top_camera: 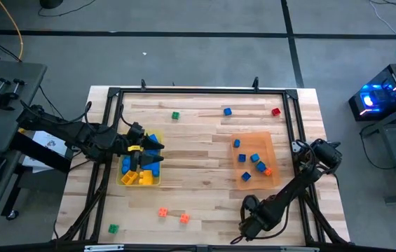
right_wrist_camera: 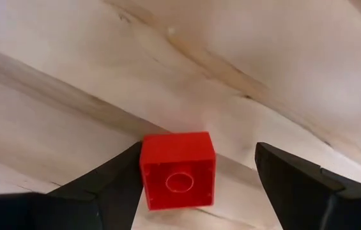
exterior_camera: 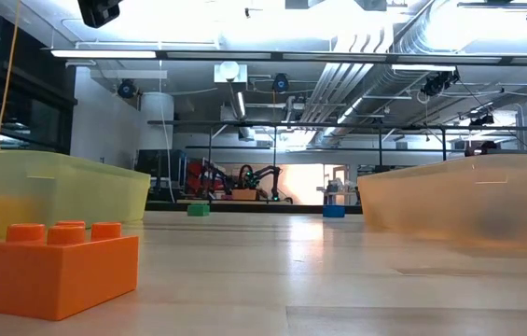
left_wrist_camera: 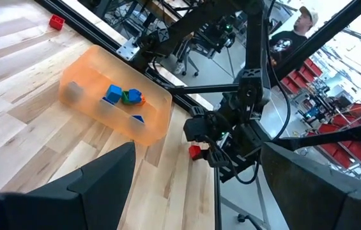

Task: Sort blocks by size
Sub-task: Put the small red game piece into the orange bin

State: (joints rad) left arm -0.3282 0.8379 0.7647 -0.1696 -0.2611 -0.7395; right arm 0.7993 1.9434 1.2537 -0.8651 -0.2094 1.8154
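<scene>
Sorting is partway done. Yellow tray [top_camera: 157,182] at 9 o'clock on the table [top_camera: 205,203] holds the big blue and yellow bricks [top_camera: 141,176]; orange tray [top_camera: 276,161] at 3 o'clock holds several small cubes [top_camera: 255,162], mostly blue with an orange one.

Left end effector [top_camera: 136,148] hangs over the yellow tray, fingers spread wide, nothing between them.

Right end effector [right_wrist_camera: 196,172] is down at the 5 o'clock edge of the table, fingers wide, a small red cube [right_wrist_camera: 178,170] sitting between them, touching one finger, clear gap to the other. Not gripped yet, I judge.

Still loose on the table:
- green cube [top_camera: 175,115] at 11 o'clock
- blue cube [top_camera: 227,111] at 12 o'clock
- red cube [top_camera: 275,111] at 1 o'clock
- two orange bricks [top_camera: 173,215] at 6 o'clock
- green cube [top_camera: 113,228] at 7 o'clock

Roughly half left, I judge; the red cube by the right end effector looks like the piece in hand, bound for the orange tray.
</scene>
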